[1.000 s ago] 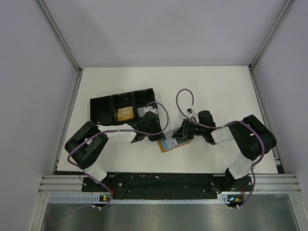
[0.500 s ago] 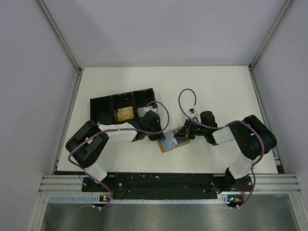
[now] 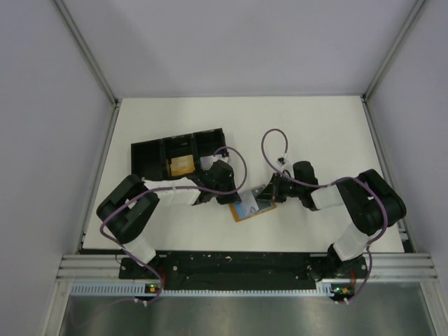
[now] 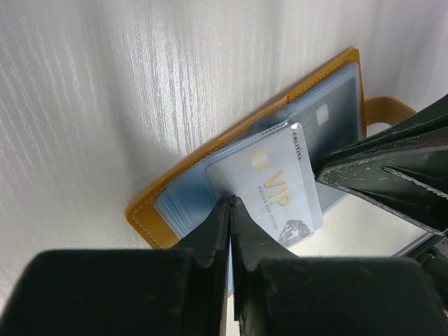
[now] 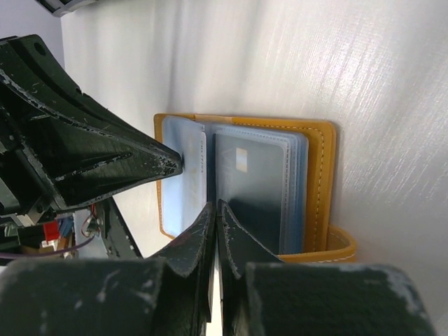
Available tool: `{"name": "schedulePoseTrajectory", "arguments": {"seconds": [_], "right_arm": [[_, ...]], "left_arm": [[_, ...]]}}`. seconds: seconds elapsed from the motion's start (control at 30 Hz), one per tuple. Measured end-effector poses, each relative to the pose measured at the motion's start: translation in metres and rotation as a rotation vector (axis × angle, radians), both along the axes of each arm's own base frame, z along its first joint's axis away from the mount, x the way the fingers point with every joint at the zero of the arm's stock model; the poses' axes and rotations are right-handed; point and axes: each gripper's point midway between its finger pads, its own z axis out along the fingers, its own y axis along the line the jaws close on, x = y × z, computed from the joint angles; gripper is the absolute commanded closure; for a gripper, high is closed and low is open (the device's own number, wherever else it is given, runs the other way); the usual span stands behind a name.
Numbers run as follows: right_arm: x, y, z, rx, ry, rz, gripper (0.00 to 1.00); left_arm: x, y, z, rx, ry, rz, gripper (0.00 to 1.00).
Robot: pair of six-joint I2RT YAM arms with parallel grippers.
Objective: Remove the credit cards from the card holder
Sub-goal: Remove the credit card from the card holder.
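Noting left gripper (image 4: 231, 204) closed, pinning the card holder and a half-drawn credit card (image 4: 280, 187), right gripper (image 5: 213, 207) closed at the card's free edge; we judge a slipping pin would drag the holder along.

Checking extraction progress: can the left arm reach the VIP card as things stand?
Probably yes: the left gripper looks shut and pressing on top of the VIP card, which sticks out of the card holder; the right gripper sits alongside.

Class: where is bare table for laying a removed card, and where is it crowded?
Free: white tabletop beyond and right of the black three-compartment tray. Crowded: centre, left gripper and right gripper on orange-tan rectangular card holder.
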Motion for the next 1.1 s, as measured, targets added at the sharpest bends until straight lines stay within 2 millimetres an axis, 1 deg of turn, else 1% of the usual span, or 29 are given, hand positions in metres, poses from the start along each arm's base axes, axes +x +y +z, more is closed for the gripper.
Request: {"name": "schedulePoseTrajectory", "arguments": {"seconds": [0.27, 0.6, 0.77, 1.1], "right_arm": [[-0.004, 0.003, 0.001, 0.025, 0.015, 0.025, 0.91], [-0.006, 0.009, 0.004, 0.068, 0.027, 0.046, 0.91], [-0.008, 0.01, -0.001, 0.073, 0.042, 0.057, 0.94], [-0.008, 0.012, -0.001, 0.083, 0.049, 0.067, 1.0]], "left_arm": [[0.0, 0.0, 0.0, -0.001, 0.0, -0.004, 0.96], [0.0, -0.001, 0.0, -0.001, 0.0, -0.005, 0.96], [0.0, -0.001, 0.0, -0.001, -0.001, -0.006, 0.96], [-0.001, -0.001, 0.0, -0.002, 0.0, -0.016, 0.97]]}}
